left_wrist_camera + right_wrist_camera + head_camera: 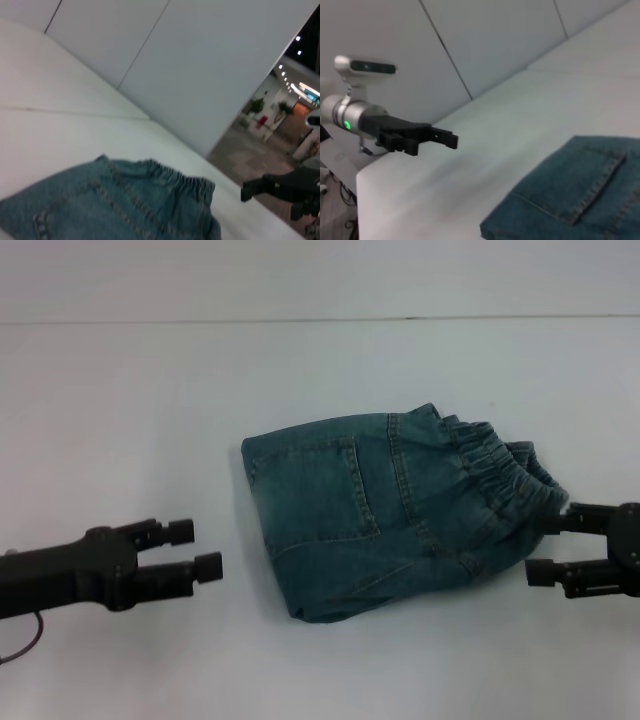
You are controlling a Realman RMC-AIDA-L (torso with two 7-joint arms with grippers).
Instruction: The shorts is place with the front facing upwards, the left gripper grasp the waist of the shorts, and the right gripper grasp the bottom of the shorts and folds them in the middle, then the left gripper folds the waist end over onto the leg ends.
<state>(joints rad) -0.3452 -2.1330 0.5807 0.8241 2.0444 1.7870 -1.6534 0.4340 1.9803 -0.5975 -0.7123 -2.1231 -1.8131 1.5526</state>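
The blue denim shorts (400,515) lie folded in a compact bundle at the table's middle, patch pocket (330,490) facing up. The puckered elastic waist (505,475) is at the bundle's right end. I cannot make out the straight leg hems. My left gripper (195,549) hovers open and empty to the left of the bundle, a short gap away from it. My right gripper (542,548) stands open just beside the waist end, with nothing between its fingers. The left wrist view shows the shorts (125,205) and the right gripper (272,187) beyond. The right wrist view shows the shorts (580,190) and the left gripper (440,140) far off.
The white table (150,410) spreads out on all sides of the shorts. A seam line (300,320) runs across its far side. Pale wall panels (200,60) stand behind it.
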